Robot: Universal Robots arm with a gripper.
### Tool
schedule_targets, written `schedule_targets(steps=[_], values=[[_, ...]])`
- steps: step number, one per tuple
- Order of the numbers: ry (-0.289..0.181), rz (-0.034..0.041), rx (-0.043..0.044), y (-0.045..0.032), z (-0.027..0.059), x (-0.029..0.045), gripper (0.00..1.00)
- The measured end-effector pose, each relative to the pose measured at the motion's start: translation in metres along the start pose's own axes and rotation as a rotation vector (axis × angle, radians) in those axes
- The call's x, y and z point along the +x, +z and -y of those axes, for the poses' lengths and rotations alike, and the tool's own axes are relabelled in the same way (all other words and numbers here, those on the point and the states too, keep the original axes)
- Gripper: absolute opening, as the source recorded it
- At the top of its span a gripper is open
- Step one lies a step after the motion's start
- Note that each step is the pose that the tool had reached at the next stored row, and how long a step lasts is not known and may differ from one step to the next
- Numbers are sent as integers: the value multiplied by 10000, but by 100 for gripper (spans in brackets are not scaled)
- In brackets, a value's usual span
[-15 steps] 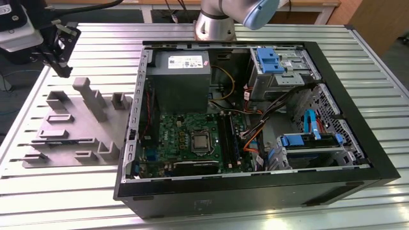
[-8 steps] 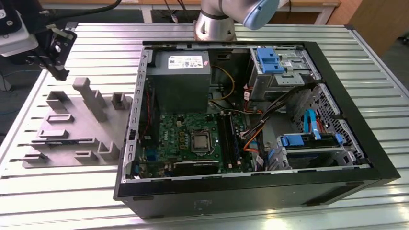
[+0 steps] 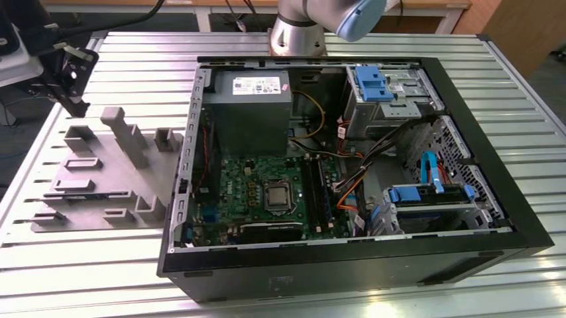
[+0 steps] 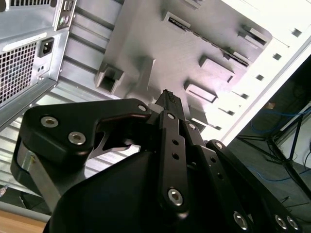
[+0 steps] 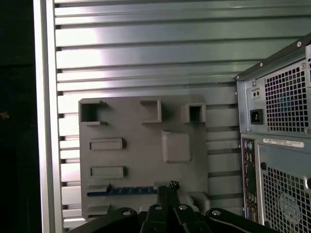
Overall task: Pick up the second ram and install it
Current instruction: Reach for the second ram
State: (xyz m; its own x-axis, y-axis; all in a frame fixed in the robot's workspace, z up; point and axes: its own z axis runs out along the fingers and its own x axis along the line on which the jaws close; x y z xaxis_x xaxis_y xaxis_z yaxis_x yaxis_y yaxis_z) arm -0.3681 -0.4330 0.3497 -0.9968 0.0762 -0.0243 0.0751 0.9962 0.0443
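1. My pincer hangs above the slatted metal table. In the exterior view it is up near the far end of the grey tray, on the exterior view's left.
2. My fingers look pressed together with nothing between them. Both wrist views see them from behind the linkage, so I say that with some caution.
3. The second ram is a thin blue-green stick. It stands on its long edge in a narrow groove near one edge of the grey tray, between the moulded blocks.
4. In the first wrist view my fingertips line up with one end of the stick. In the exterior view I am off the tray and not touching it.
5. The open computer case lies on its side just beside the tray, on the exterior view's right.
6. The green motherboard lies flat inside the case. Its long black memory slots run next to the processor socket.
7. Both wrist views catch the case's rear panel, with its vent grille and power inlet.
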Motion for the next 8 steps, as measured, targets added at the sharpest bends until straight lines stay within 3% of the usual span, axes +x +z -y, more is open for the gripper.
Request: schedule_targets(steps=[8], values=[[0, -3, -1, 77, 44, 87, 11]])
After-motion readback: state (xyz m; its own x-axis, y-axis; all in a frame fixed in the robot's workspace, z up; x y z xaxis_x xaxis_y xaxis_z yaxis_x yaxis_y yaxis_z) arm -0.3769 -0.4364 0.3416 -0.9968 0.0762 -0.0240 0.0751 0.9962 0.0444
